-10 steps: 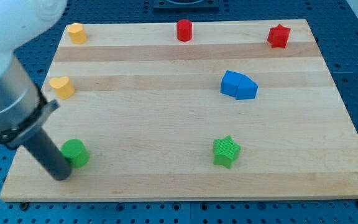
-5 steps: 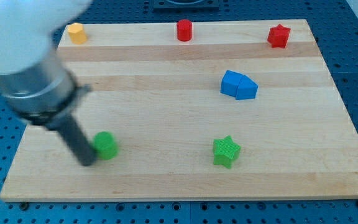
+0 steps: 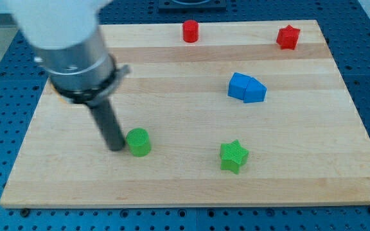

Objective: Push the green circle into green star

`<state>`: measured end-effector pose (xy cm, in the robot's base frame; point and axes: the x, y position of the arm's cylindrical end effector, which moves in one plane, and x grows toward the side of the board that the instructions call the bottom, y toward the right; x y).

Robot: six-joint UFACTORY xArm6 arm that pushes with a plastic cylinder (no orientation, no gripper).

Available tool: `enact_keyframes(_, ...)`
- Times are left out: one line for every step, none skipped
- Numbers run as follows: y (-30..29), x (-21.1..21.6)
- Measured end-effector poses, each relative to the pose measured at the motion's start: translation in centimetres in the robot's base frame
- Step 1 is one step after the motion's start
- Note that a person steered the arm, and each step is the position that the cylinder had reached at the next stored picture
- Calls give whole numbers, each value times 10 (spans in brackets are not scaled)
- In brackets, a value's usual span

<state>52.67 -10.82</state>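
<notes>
The green circle (image 3: 138, 142) stands on the wooden board left of centre, low in the view. My tip (image 3: 117, 147) touches its left side. The green star (image 3: 234, 156) lies to the circle's right, well apart from it, at about the same height in the view. The arm's white and grey body covers the board's upper left corner.
Two blue blocks (image 3: 246, 88) sit pressed together right of centre. A red cylinder (image 3: 190, 31) stands at the top middle and a red star (image 3: 288, 37) at the top right. The wooden board (image 3: 300, 186) lies on a blue perforated table.
My tip and the green circle have slid to the view's right, toward the green star. The arm now hides the two yellow blocks at the left.
</notes>
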Motion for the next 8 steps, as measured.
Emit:
enact_keyframes(82, 5)
enact_keyframes(90, 3)
enact_keyframes(58, -18)
enact_keyframes(68, -35)
enact_keyframes(102, -32)
enact_keyframes(116, -22)
enact_keyframes(129, -20)
enact_keyframes(141, -20)
